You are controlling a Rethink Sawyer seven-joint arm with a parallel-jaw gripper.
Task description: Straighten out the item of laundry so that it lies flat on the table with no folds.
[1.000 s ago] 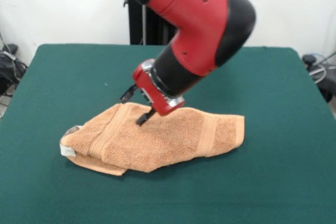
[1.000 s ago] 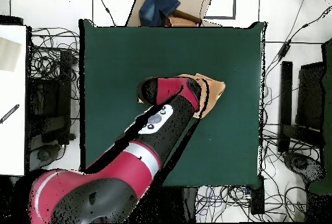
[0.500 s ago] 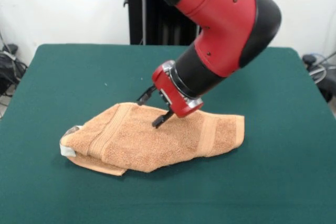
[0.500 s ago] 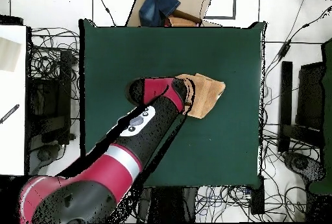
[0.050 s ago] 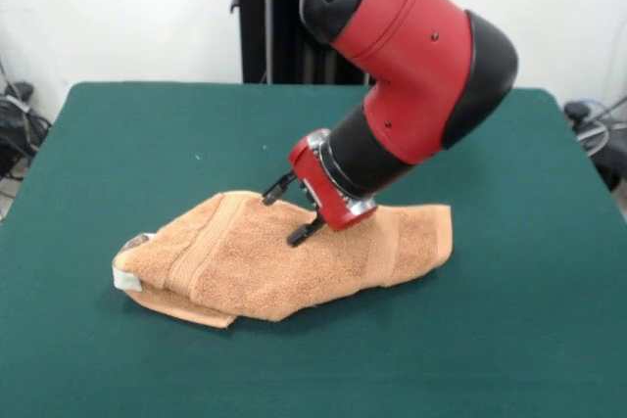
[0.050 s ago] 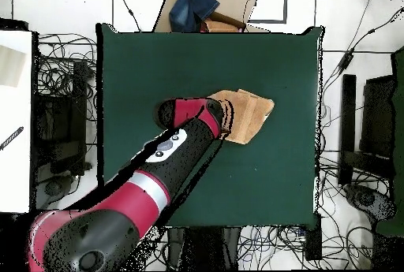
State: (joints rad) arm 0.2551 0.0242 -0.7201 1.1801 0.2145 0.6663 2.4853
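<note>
While my gripper (image 5: 293, 215) hangs with its fingers spread and empty just over the folded towel (image 5: 284, 256), the towel lies near the middle of the green table (image 5: 509, 340). Its long axis runs side to side across the front view, stretching both ways beneath me.

A brown box (image 6: 225, 5) with a blue cloth (image 6: 195, 2) on it sits on the floor. Left of the box is a white desk (image 6: 14, 119). Black wires (image 6: 59, 76) lie tangled beside the desk.
</note>
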